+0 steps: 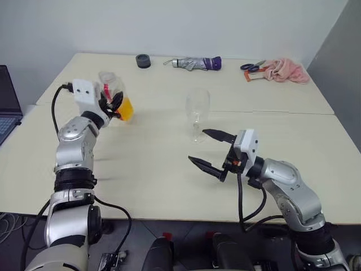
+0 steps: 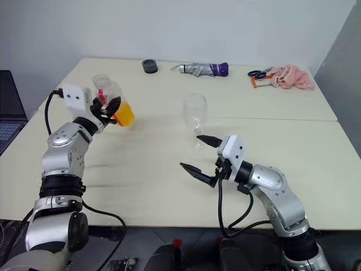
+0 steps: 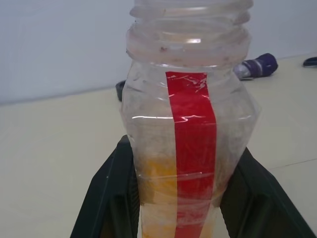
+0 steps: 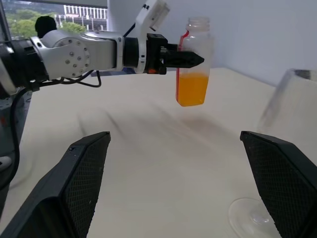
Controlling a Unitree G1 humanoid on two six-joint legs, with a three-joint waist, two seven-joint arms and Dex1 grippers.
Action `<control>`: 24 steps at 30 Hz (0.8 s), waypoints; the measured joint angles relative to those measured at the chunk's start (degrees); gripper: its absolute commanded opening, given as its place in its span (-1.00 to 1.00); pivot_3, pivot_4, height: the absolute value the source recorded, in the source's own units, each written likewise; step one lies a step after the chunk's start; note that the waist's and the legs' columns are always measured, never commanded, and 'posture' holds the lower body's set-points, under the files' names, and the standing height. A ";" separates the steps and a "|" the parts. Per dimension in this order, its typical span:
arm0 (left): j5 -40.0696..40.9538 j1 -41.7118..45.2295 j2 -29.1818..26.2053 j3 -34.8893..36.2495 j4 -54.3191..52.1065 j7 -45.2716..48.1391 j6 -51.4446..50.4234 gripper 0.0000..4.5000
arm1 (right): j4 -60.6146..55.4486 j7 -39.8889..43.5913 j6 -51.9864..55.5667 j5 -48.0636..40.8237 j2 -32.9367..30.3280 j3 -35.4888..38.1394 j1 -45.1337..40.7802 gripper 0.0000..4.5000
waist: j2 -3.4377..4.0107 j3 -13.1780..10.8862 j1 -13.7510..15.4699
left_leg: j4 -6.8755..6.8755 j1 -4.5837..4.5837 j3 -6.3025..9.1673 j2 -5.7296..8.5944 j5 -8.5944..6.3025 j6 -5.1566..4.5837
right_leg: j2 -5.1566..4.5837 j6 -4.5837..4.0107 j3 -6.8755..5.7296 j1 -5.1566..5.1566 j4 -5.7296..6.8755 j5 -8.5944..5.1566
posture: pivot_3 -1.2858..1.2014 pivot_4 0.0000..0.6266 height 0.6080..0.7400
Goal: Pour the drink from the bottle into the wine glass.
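Clearly off the table (image 1: 169, 186), the bottle (image 1: 115, 96) hangs in the air well to the left of the wine glass (image 1: 197, 113), uncapped, its red stripe facing the wrist camera. The drink (image 4: 192, 89) fills roughly its lower half, orange and translucent. The left gripper (image 1: 114, 105) is clamped on the bottle's body, one black finger on either side. The wine glass stands upright and empty on the table. Just in front of the glass, the right gripper (image 1: 211, 149) hovers with its fingers spread wide apart, holding nothing. Beyond the glass, near the table's far edge, lie a folded umbrella (image 1: 197, 63), a tape roll (image 1: 143, 60), scissors (image 1: 252, 66) and a pink cloth (image 1: 285, 70).
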State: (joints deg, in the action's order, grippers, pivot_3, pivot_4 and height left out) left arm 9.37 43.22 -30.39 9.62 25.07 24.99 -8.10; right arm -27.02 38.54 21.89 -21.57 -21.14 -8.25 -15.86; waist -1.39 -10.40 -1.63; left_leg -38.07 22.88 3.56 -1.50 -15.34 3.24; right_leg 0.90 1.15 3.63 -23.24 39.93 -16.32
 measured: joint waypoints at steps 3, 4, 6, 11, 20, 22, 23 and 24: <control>-4.30 1.48 0.01 -4.77 -2.86 -0.02 2.04 -0.25 | -0.60 -2.29 1.31 -0.01 0.04 0.82 -0.07 1.00 | 0.00 0.00 -0.03 | 0.01 -0.02 -0.06 0.02 0.00 0.00 | 0.01 0.00 0.04 0.00 0.00 0.00 | 0.03 -0.52 1.00; -5.74 2.07 0.02 -6.01 -2.95 -0.04 2.78 -0.25 | -0.62 -2.84 1.42 0.04 0.06 0.94 -0.07 1.00 | 0.00 0.00 -0.04 | 0.01 -0.03 -0.07 0.05 0.00 0.00 | 0.02 0.00 0.04 0.00 0.00 0.00 | 0.03 -0.52 1.00; -8.46 3.32 0.15 -8.58 -2.86 0.01 4.83 -0.25 | -0.62 -4.25 1.43 0.14 0.49 1.39 -0.10 1.00 | 0.00 0.00 -0.10 | 0.02 -0.03 -0.09 0.08 0.00 0.00 | 0.04 0.00 0.05 -0.01 0.00 0.00 | 0.03 -0.52 1.00; -13.54 7.69 0.80 -13.82 0.39 0.68 13.14 -0.25 | -0.61 -6.59 1.42 0.63 1.85 1.59 -1.09 1.00 | 0.00 0.00 -0.18 | 0.02 -0.03 -0.14 0.11 0.00 0.00 | 0.09 0.00 0.08 -0.03 0.00 0.00 | 0.03 -0.52 1.00; -19.86 13.50 1.04 -18.05 11.62 0.60 26.25 -0.25 | 1.05 -9.14 1.42 1.45 3.85 1.52 -3.51 1.00 | 0.00 -0.01 -0.17 | 0.02 0.00 -0.15 0.14 0.00 -0.01 | 0.09 0.00 0.08 -0.05 -0.01 0.00 | 0.03 -0.52 1.00; -21.12 14.25 1.05 -18.53 12.99 0.45 28.85 -0.25 | 1.82 -9.97 1.58 2.42 3.86 1.48 -3.82 1.00 | 0.00 -0.01 -0.16 | 0.02 0.00 -0.16 0.16 0.00 -0.01 | 0.07 0.00 0.09 -0.05 -0.01 0.00 | 0.03 -0.52 1.00; -21.90 14.78 1.05 -18.80 13.87 0.33 29.83 -0.25 | 2.38 -10.26 1.73 2.54 3.87 1.48 -3.95 1.00 | 0.00 -0.01 -0.16 | 0.02 0.00 -0.16 0.16 0.00 -0.01 | 0.07 0.00 0.09 -0.05 -0.02 0.00 | 0.03 -0.52 1.00; -22.89 15.32 1.05 -19.20 14.67 0.04 31.04 -0.25 | 2.77 -10.69 2.21 2.66 3.97 1.48 -4.08 1.00 | 0.00 -0.01 -0.16 | 0.03 0.00 -0.16 0.17 0.00 -0.01 | 0.07 0.00 0.09 -0.05 -0.01 0.00 | 0.03 -0.52 1.00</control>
State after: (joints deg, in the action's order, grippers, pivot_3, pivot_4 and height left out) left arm -13.53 58.54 -29.35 -9.58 39.74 25.03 22.94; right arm -24.26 27.85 24.09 -18.91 -17.16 -6.77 -19.94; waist -1.39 -10.41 -1.79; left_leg -38.05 22.88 3.40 -1.34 -15.35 3.23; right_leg 0.98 1.15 3.72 -23.29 39.92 -16.32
